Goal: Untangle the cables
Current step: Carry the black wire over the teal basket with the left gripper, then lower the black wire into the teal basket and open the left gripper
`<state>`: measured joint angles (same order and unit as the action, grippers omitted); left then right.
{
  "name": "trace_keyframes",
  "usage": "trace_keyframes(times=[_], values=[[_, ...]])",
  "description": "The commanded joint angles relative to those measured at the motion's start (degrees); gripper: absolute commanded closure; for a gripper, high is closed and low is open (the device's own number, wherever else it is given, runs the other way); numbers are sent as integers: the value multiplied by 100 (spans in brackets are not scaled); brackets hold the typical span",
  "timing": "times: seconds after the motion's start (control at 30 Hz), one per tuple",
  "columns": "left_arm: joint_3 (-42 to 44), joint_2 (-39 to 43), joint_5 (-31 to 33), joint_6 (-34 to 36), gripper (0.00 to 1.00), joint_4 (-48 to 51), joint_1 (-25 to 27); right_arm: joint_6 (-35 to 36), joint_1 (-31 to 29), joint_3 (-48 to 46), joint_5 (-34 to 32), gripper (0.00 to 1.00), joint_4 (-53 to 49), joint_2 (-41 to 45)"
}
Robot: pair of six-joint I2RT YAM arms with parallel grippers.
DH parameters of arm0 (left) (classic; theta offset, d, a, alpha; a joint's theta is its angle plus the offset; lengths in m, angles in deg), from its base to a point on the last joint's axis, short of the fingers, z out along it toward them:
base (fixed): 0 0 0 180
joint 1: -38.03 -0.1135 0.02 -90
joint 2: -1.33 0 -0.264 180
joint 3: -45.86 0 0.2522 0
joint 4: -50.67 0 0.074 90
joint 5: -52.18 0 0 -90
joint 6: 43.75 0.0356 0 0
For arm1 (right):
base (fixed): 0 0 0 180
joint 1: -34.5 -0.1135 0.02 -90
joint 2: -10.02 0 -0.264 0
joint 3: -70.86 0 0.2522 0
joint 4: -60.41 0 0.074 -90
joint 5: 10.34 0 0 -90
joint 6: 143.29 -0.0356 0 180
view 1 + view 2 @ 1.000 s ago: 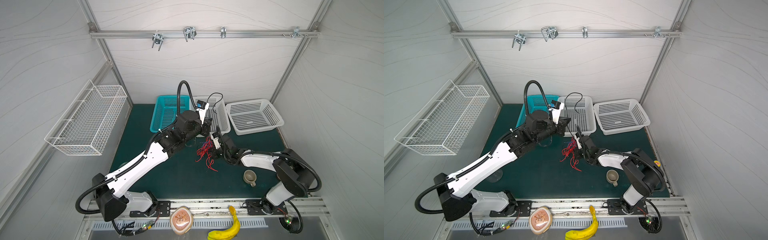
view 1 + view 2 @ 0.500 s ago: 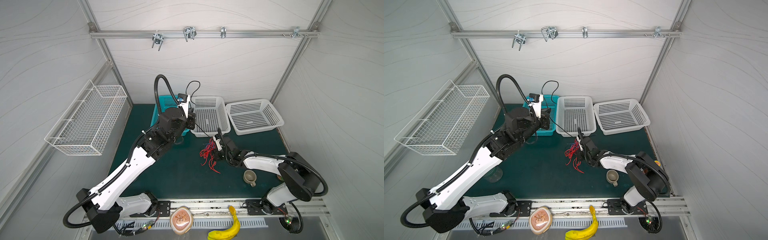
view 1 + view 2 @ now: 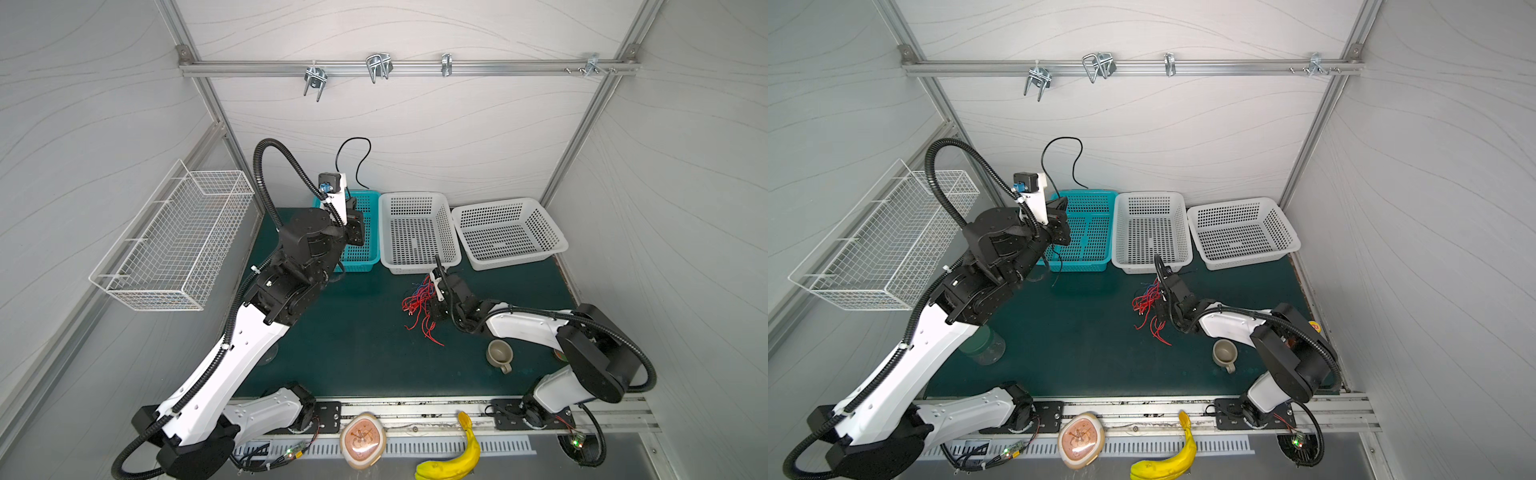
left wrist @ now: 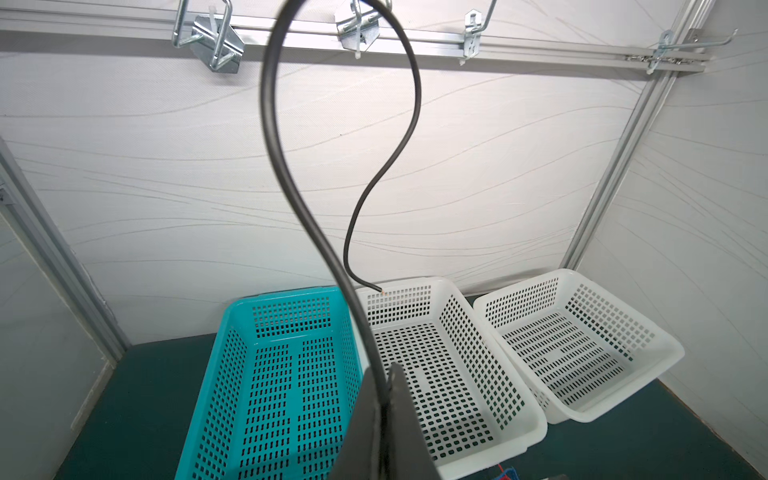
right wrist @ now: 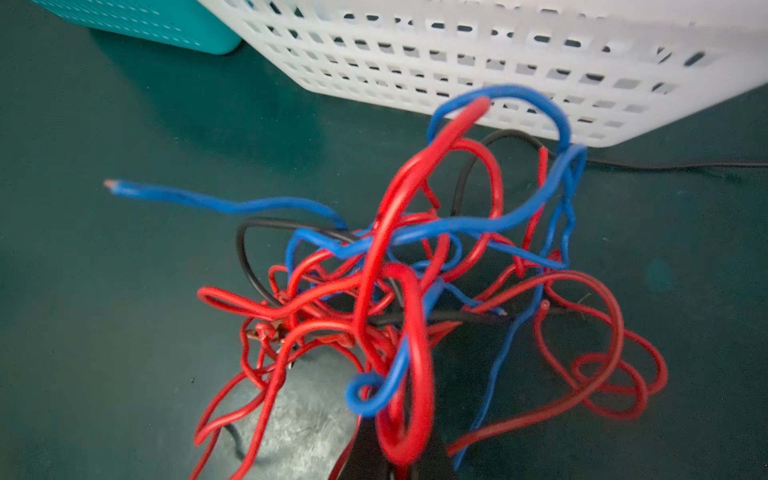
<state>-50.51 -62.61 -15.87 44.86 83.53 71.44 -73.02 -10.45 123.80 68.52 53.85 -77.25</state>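
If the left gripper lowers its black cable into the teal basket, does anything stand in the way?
Nothing visible does. The left gripper, shut on the black cable, hangs above the teal basket, whose open inside shows empty. The tangled cables lie apart, in front of the white basket.

The cables (image 5: 419, 345) — red, blue, black — sit knotted on the green mat (image 5: 124, 291), one black cable (image 4: 268, 104) looped aloft, apart.

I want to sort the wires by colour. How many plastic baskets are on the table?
3, in a row at the back: the teal basket on the left, the middle white basket beside it, the right white basket at the end. None appears hidden.
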Motion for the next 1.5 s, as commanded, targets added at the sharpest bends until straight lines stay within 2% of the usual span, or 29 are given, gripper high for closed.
trace_keyframes(times=[0.0,0.13,0.3,0.4,0.67,0.93,1.07,1.2,1.3,1.47], values=[[-396,-228,-157,59,100,13,-255,10,-23,44,-150,87,-291,7],[-593,-531,-723,-187,100,98,-693,13,-23,-36,-54,70,-155,82],[-892,-985,-933,-239,100,113,-1077,-6,-23,-218,22,43,58,215],[-1126,-1272,-991,-226,100,52,-1304,-7,-24,-280,46,35,131,232],[-1754,-2126,-1745,-564,100,-101,-1988,-38,-23,-318,81,30,132,243],[-1665,-2960,-1569,-626,100,39,-2272,-64,-31,-257,142,29,124,196],[-1300,-3299,-1248,-641,100,42,-2293,-74,-41,-205,186,29,115,136],[-546,-3430,-1065,-899,100,-91,-2286,-95,-66,-156,186,29,115,98],[96,-3435,-1051,-1253,100,-261,-2286,-122,-80,-132,185,29,115,89],[614,-3580,-1319,-1640,100,-127,-2276,-71,-84,-53,241,28,93,10]])
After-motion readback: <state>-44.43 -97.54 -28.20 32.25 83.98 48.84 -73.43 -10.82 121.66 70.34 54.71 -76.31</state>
